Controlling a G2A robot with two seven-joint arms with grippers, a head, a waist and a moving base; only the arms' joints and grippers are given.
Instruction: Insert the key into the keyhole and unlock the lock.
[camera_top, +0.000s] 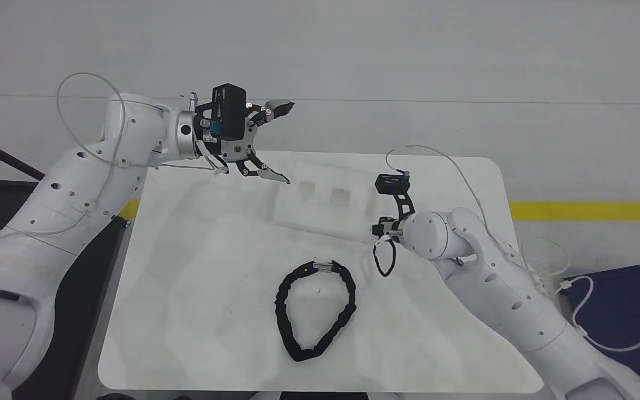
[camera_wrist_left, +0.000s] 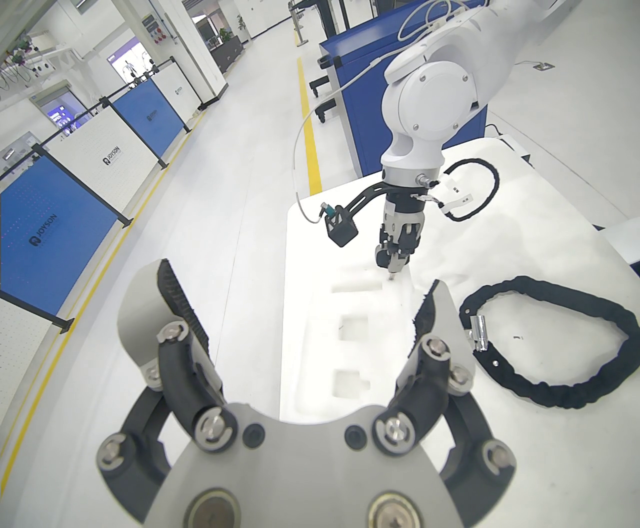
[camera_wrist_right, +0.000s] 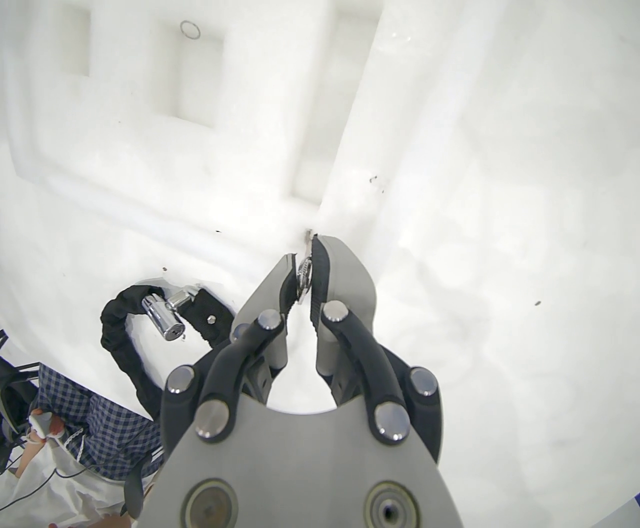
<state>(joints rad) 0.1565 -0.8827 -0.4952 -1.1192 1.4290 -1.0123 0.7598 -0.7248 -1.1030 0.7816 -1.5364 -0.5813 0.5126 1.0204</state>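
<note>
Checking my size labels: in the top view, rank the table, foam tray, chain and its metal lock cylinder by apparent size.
1. table
2. foam tray, though its faint edges leave it close to the span of the chain's loop
3. chain
4. lock cylinder

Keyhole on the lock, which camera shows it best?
Right wrist view: the keyhole faces that camera at the end of the cylinder. The left wrist view shows the cylinder side-on; the top view shows it as a small silver bit.
</note>
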